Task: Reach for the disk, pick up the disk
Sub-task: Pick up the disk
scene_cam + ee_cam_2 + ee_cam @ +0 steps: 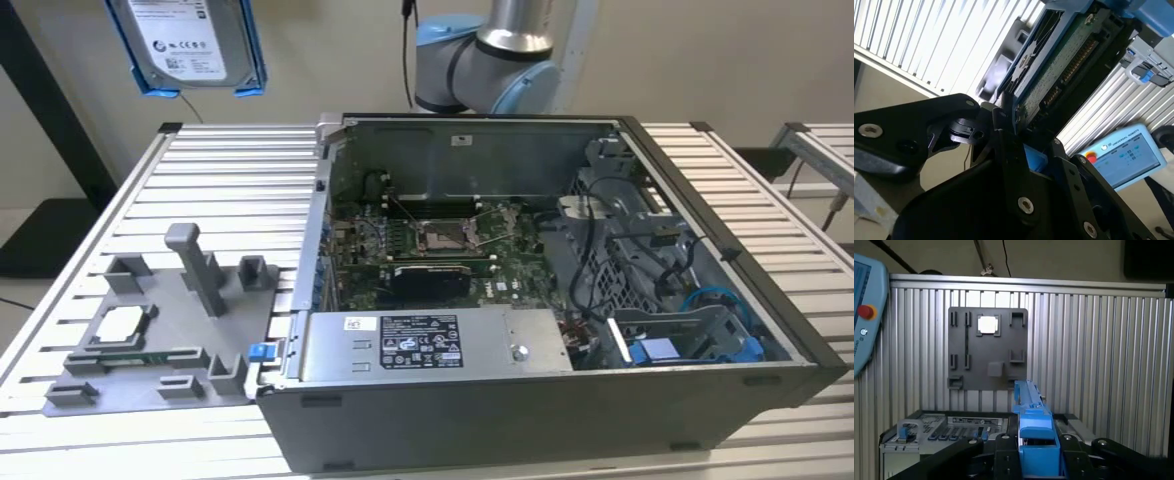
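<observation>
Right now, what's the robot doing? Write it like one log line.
gripper: shut on disk | disk: in the air, off slatted table | computer case: open, on table

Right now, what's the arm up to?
In the first wrist view the gripper is shut on the disk, clamping it by its blue frame. In the exterior view the disk hangs in the air above the slatted table, at that view's left, apart from the open computer case and the grey fixture plate. The disk is picked up.
</observation>
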`<act>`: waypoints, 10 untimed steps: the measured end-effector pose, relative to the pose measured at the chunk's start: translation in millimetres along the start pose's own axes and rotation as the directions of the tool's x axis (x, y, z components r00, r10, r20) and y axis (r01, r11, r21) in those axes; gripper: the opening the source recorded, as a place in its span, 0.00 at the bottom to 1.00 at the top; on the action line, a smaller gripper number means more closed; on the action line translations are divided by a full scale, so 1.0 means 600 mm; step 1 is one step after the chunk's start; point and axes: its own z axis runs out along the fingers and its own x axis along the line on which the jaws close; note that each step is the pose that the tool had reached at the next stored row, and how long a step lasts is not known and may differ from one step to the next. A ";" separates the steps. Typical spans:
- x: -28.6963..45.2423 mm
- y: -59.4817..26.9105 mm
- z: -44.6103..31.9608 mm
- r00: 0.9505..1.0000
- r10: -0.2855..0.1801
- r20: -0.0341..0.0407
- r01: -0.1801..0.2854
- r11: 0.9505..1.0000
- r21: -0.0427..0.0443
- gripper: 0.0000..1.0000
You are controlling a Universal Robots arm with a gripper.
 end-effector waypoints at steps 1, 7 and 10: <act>0.000 -0.004 0.000 1.000 0.000 0.000 0.000 1.000 0.000 0.00; 0.000 -0.025 0.000 1.000 0.000 0.000 0.000 1.000 0.000 0.00; 0.000 -0.035 0.000 1.000 0.000 0.000 0.000 1.000 0.000 0.00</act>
